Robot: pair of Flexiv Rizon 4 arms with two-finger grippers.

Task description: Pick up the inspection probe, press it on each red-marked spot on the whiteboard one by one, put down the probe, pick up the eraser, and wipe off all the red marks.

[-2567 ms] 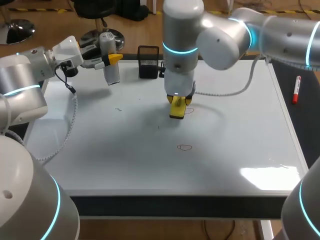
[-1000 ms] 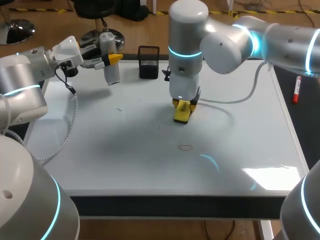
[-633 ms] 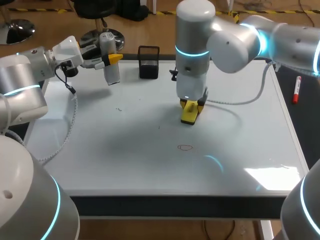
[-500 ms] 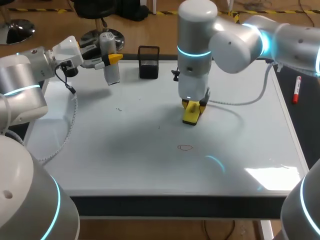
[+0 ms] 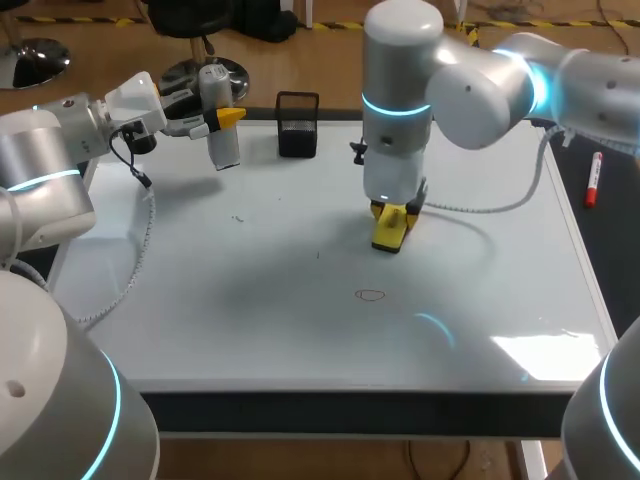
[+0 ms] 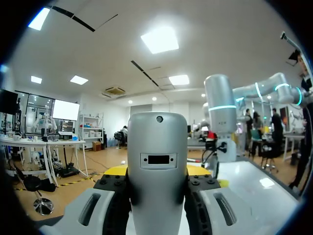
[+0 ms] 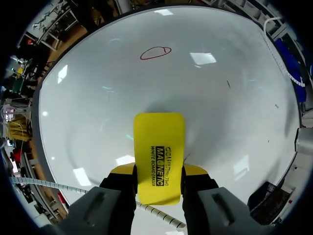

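Over the desk's whiteboard (image 5: 250, 330), wiping near the middle with the right end effector (image 5: 392, 222), clamping the yellow eraser (image 7: 159, 152) flat on the surface. Holding the probe (image 5: 224, 148) aloft at far left, pinched in the left end effector (image 5: 218, 118), not setting it down. Judging erasing partway: leaving one red mark (image 5: 370, 295) nearer.

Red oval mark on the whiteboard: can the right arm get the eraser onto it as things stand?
Probably yes. The right pincer holds the eraser farther back on the whiteboard, and only bare board lies between it and the red mark.
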